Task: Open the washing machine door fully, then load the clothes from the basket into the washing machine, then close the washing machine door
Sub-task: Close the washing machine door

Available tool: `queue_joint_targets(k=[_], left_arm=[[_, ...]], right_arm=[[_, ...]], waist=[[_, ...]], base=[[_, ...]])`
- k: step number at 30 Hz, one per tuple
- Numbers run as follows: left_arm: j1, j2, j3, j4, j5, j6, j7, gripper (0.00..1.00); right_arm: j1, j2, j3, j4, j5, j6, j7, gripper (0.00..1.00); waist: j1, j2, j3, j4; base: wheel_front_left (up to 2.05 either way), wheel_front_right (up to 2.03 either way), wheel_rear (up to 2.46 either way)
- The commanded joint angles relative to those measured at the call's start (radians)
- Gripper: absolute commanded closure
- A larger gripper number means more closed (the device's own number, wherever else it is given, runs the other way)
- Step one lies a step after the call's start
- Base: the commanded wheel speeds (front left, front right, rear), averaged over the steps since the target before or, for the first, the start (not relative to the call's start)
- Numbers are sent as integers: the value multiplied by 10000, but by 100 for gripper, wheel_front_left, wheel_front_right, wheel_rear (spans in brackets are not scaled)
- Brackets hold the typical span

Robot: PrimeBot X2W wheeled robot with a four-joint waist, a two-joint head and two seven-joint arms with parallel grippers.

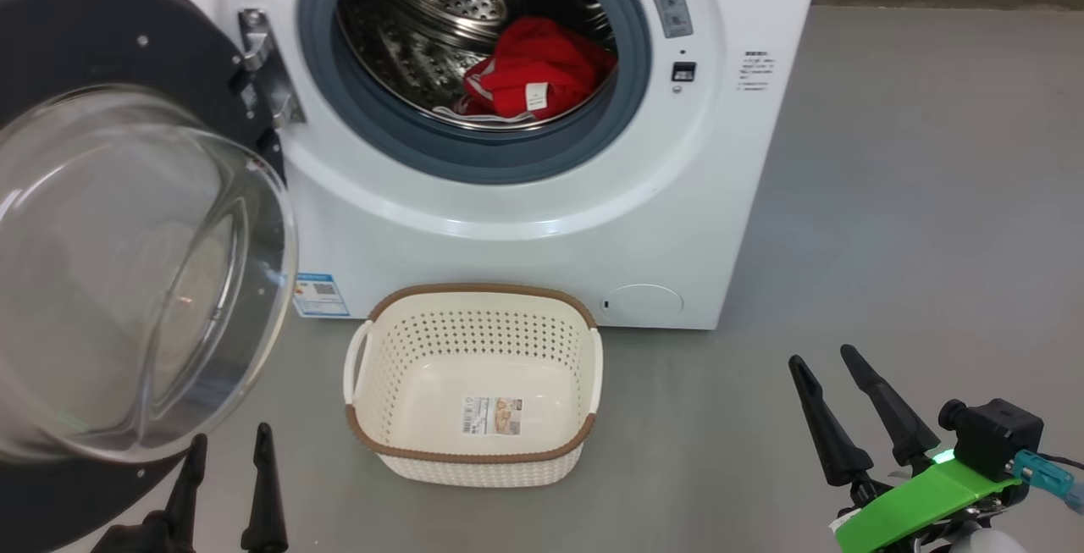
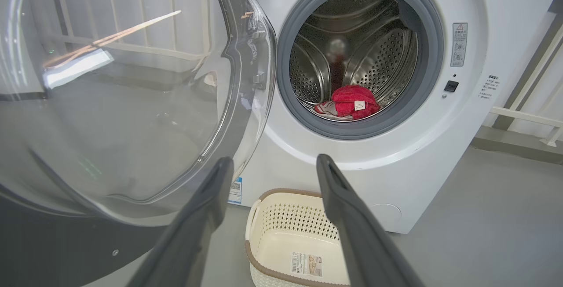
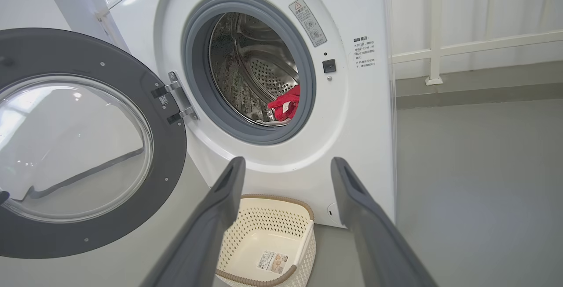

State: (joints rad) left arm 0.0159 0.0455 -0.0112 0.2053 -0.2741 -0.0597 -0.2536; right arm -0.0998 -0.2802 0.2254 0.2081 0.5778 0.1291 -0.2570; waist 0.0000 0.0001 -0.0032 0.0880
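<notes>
Dark fingers of the left gripper (image 1: 231, 434) rise at the lower left of the head view, spread apart and grasping nothing. Their tips stand just below the bulging glass of the washing machine door (image 1: 127, 265); whether they touch it is hard to tell where the two overlap. At the lower right, the right gripper (image 1: 823, 356) is likewise splayed wide and empty, above the grey floor (image 1: 889, 197). Between them the basket (image 1: 483, 289) sits on the floor just in front of the washing machine (image 1: 508, 231), its cream bottom showing around a sticker (image 1: 491, 416). The door stands wide open to the left on its hinge (image 1: 262, 70). The clothes (image 1: 533, 70), a red bundle with a small white label, lie inside the steel drum (image 1: 406, 19), behind the grey seal (image 1: 474, 159).
</notes>
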Motion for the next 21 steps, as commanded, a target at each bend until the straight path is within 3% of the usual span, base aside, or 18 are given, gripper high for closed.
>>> queue_joint_targets(k=[1, 21], left_arm=[[-210, 71, 367, -271, 29, 107, -82, 0], [-102, 55, 350, -52, 77, 396, -82, 0]], right_arm=[[-37, -177, 222, -208, 133, 16, -48, 0], [50, 11, 311, -171, 218, 16, -48, 0]], waist=[[0, -1, -48, 330], [0, -1, -127, 2141]], base=[[0, 0, 0], [0, 0, 0]])
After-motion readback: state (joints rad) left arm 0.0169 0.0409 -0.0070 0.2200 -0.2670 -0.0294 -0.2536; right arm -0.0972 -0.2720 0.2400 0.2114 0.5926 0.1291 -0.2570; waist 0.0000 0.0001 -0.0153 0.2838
